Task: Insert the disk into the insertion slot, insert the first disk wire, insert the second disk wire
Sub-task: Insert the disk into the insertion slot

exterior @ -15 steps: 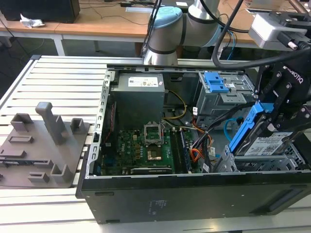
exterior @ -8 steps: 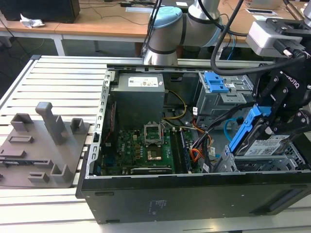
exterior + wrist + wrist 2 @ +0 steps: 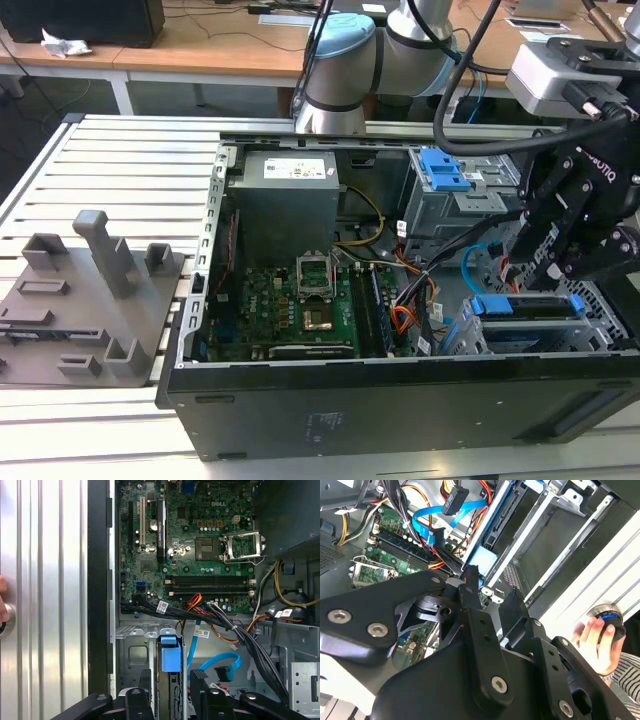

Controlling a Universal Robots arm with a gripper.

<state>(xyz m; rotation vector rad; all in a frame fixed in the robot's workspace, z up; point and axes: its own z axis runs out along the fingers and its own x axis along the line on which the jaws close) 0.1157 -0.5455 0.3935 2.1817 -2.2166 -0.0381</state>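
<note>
The disk (image 3: 169,656) stands on edge in the slot (image 3: 131,652), a cage of grey sheet metal. Its thin side faces the first wrist view, with the glossy blue plastic carrier on top. In the exterior view its long axis runs from that view's left to its right. The black gripper (image 3: 169,702) hangs right over it with its fingers (image 3: 137,705) spread, one on each side of the carrier; whether a pad touches the plastic is hard to tell. The flat, light-blue second wire (image 3: 227,657) curls in a loop just beside the disk. The first wire (image 3: 195,600), thin red, orange and black strands, lies near the green board (image 3: 200,540). The case (image 3: 400,410) rests on a ribbed metal table (image 3: 120,160).
</note>
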